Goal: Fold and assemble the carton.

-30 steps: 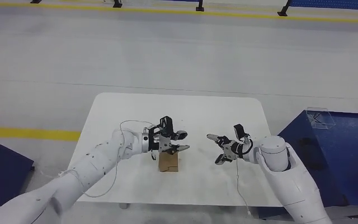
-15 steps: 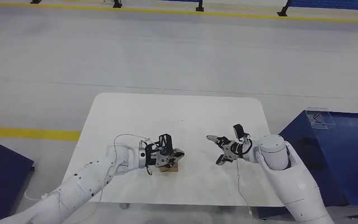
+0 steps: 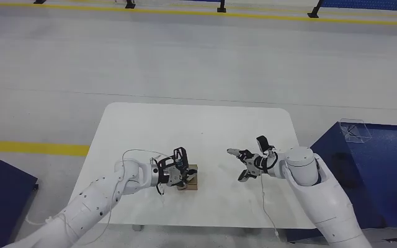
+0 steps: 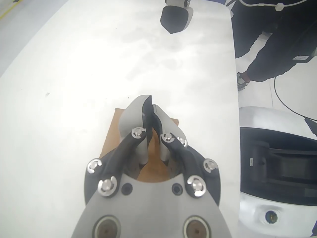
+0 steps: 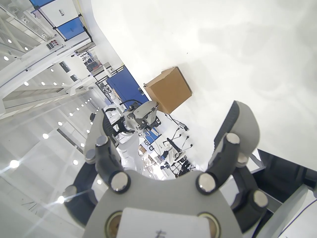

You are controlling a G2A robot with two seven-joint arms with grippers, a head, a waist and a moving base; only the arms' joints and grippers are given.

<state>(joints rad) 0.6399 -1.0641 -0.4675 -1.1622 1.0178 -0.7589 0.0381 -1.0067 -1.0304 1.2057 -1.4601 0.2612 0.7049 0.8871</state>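
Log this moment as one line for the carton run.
left end effector: shut, on top of carton | right end effector: open, over table, apart from carton | carton: standing on table

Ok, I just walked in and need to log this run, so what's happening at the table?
A two-armed robot is assembling a small brown carton on the white table. The left gripper is down on top of the carton with its fingers shut together. The right gripper hangs open above the table, off to the side and apart from the carton. The carton already has its box shape.
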